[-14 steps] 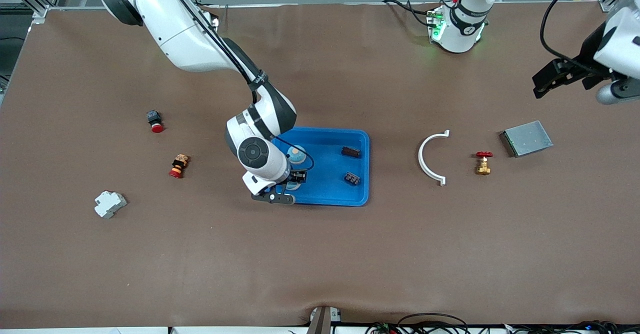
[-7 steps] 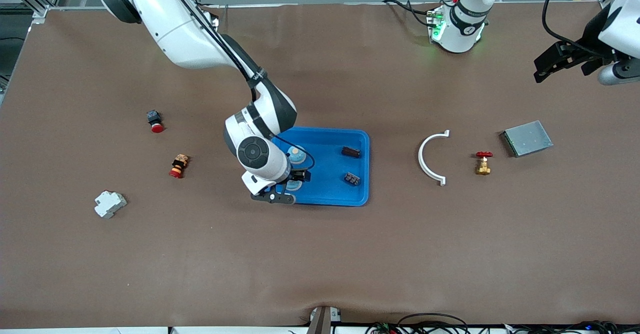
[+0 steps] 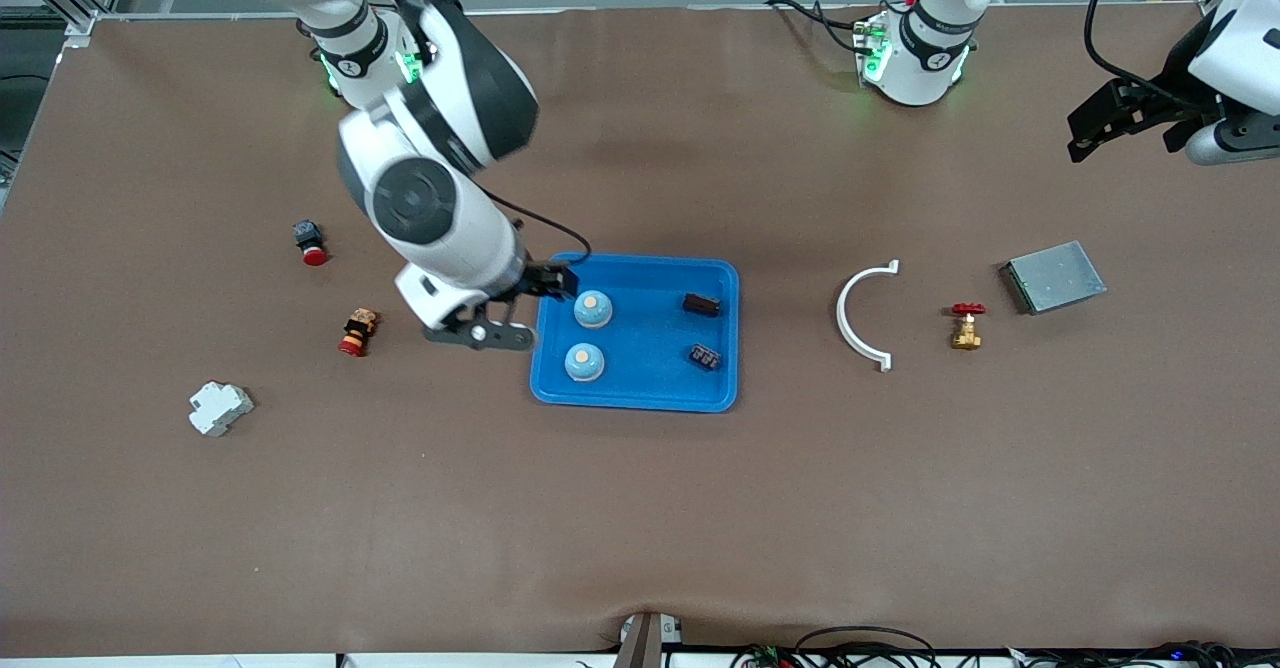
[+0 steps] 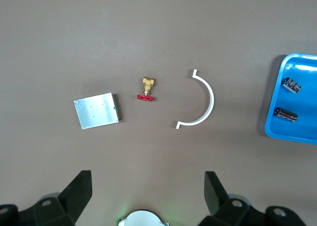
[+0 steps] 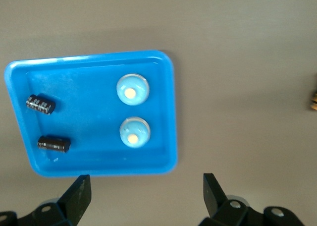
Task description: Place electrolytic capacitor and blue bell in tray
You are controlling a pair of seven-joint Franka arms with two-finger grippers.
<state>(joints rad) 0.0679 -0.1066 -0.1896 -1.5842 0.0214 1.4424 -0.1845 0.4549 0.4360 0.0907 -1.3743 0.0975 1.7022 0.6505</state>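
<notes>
Now I count two blue bells [image 3: 592, 310] and two electrolytic capacitors [image 3: 702, 304] in the tray [image 3: 640, 396]; both jaws gape, holding nothing, so the job looks finished.

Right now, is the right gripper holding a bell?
No. The right gripper is open and empty over the tray rim, and both bells sit in the tray.

Three cameras: one high overview, two wrist views looking down

The front view looks down from high across the brown table [image 3: 640, 508], facing both arm bases. Each wrist view looks straight down from well above. The right wrist view and the front view share the shallow bright blue plastic tray [image 3: 720, 393] [image 5: 171, 112]; the left wrist view catches its edge [image 4: 277, 87].
</notes>
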